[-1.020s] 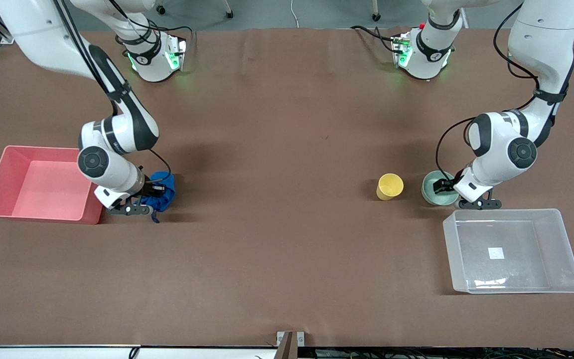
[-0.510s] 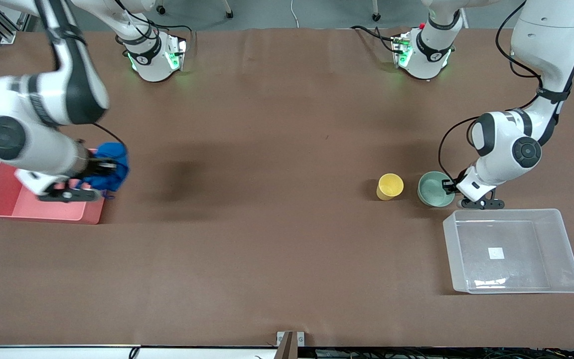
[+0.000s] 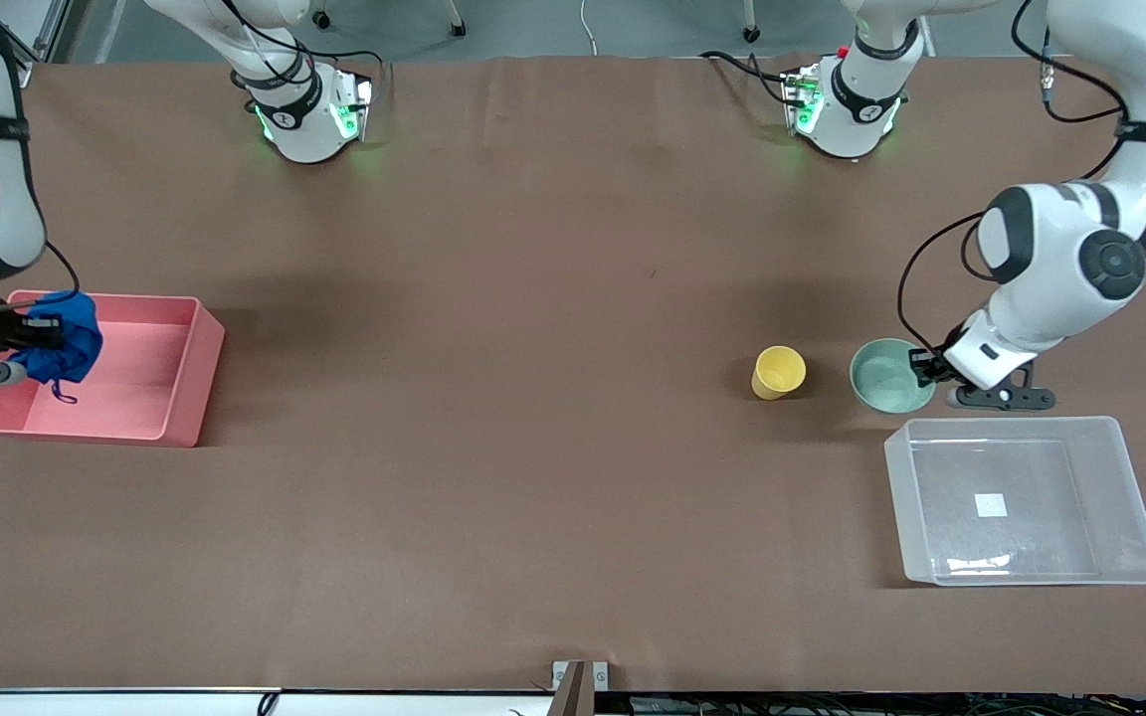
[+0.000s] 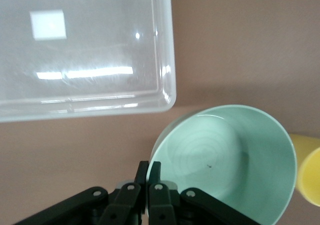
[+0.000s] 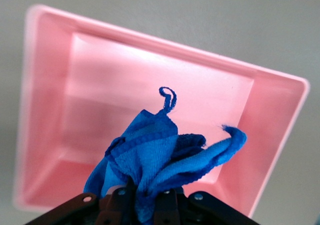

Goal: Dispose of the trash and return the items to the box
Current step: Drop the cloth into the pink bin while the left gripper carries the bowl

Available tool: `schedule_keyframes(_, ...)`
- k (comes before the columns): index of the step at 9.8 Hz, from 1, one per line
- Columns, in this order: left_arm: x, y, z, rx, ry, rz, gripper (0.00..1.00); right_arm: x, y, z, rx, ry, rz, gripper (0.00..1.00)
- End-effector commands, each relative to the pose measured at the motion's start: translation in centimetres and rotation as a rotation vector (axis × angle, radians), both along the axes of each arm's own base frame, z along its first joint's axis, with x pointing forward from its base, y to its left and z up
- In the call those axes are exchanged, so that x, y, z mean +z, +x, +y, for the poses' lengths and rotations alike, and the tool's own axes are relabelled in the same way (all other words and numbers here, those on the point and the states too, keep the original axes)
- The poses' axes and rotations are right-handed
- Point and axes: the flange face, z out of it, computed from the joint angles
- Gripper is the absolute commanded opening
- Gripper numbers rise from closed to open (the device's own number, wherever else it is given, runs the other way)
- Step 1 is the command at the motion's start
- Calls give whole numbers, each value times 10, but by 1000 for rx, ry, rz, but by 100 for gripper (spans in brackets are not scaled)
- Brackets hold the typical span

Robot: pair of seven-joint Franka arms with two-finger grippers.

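The right gripper has its fingers pinched tight on the blue wad, which hangs in the air over the pink bin at the right arm's end of the table. The left gripper has its fingers closed together on the rim of the mint-green bowl. The bowl is beside the yellow cup, just above the clear box near the table's corner at the left arm's end.
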Motion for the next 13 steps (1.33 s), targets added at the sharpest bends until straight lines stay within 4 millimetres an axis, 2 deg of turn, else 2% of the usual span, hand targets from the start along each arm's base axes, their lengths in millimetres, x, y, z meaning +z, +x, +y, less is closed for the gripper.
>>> schedule_keyframes(1,30,43,6,-1,-13,-17,0,-58,-6,4,2,23,-16,5)
schedule_keyframes(2,37,68,9,4,-18,-28,0,-76,-9,11,-36,63,-32,7)
schedule_keyframes(3,37,95,13,9,-24,-22,0,-96,-10,18,-38,71,-27,23)
schedule_keyframes(4,36,118,28,22,-22,-18,0,-105,-8,17,-34,62,-45,69)
schedule_keyframes(5,30,137,45,41,-27,-11,0,-105,-8,19,-33,64,-38,100)
schedule_keyframes(6,19,150,56,32,-33,4,0,-99,-10,21,-37,77,-8,100)
schedule_keyframes(7,7,160,68,18,-34,14,0,-68,-4,26,-36,88,-3,100)
schedule_keyframes(8,-3,165,91,32,-36,14,0,-28,3,33,-41,103,8,100)
schedule_keyframes(9,-17,167,106,40,-35,19,0,19,10,38,-96,108,5,100)
schedule_keyframes(11,-51,170,131,31,0,4,0,108,26,89,-237,111,7,100)
schedule_keyframes(13,-84,169,132,47,-3,4,1,185,21,137,-366,100,-44,100)
